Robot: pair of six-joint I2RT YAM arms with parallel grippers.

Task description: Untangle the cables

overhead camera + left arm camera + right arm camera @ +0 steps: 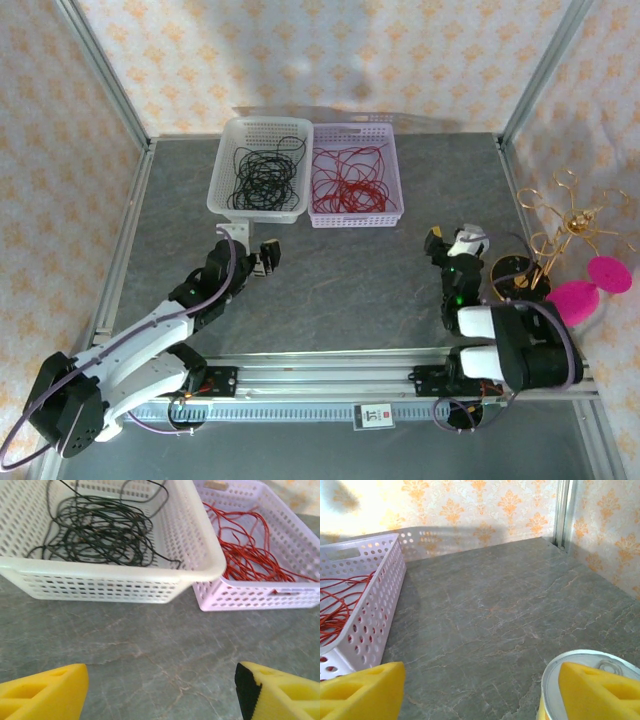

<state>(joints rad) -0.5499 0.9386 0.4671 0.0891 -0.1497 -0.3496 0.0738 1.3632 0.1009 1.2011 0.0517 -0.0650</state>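
On the grey counter, the left end effector sits near and left of centre, aimed at the baskets. In the left wrist view its yellow fingers are spread wide with only bare counter between them. The right end effector is well to the right, also spread and gripping nothing. In the right wrist view a round tin with a silver rim lies under its right finger. Off the counter's right edge stand a gold wire ornament and pink discs.

Farther back, two baskets stand side by side and touching, their long sides running near to far. The black cables lie in the white basket on the left, and the red cables lie in the lilac basket on the right. Each lot is a loose heap of loops pointing no single way, stretched roughly along its basket's length. A few black strands reach toward the far rim.
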